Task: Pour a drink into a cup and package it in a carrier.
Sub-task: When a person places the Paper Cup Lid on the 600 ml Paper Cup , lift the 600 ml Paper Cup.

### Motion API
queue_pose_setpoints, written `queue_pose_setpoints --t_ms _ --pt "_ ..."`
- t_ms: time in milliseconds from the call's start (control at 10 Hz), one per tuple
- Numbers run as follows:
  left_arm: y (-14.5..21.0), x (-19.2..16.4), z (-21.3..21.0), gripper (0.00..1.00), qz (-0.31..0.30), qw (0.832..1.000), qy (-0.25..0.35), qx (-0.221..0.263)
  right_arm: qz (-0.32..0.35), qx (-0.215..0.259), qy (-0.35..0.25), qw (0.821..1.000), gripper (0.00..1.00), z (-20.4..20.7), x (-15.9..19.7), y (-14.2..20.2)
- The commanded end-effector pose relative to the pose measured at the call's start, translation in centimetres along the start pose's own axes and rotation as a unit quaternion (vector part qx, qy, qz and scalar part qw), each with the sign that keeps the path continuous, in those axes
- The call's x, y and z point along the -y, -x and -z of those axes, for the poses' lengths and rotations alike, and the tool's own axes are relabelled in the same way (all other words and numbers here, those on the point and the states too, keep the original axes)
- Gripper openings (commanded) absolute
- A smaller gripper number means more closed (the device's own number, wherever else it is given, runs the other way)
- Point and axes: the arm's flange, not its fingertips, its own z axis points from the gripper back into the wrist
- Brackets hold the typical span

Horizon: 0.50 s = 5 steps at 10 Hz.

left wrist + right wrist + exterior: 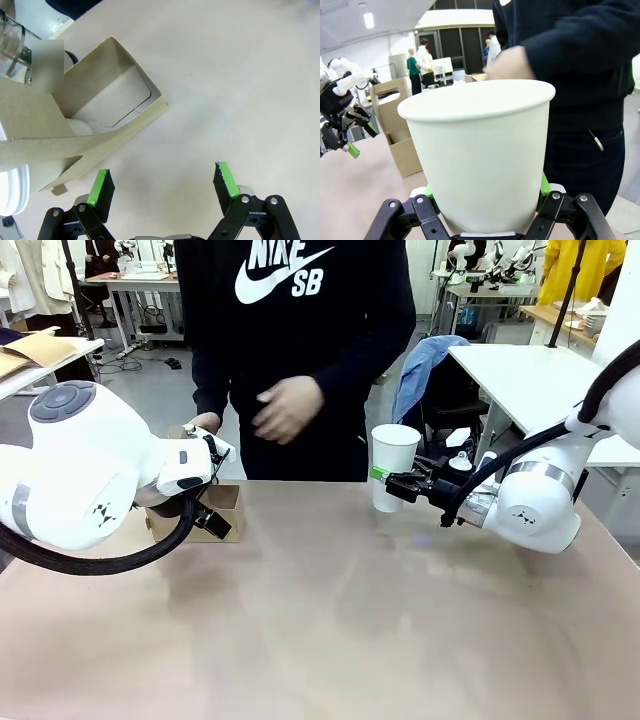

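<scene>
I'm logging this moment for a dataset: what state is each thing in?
Cup: upright, gripped near its base; fill hidden.
Carrier: standing on the table, handle up, not gripped.
Left gripper: open, empty, beside the carrier.
Right gripper: shut on the cup.
Person's hand: in the air, holding nothing.
</scene>
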Motion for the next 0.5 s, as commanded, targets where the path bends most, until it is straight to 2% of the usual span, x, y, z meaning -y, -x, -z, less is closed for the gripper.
queue_pose_setpoints --t_ms 0,400 --pt "0.01 -0.02 -0.03 1.00 0.000 1.000 0.001 0.000 -0.006 0.004 0.006 1.000 0.80 0.11 -0.39 -0.42" --pt "0.01 -0.02 -0.03 1.00 0.000 1.000 0.001 0.000 -0.006 0.004 0.006 1.000 0.80 0.11 -0.39 -0.42"
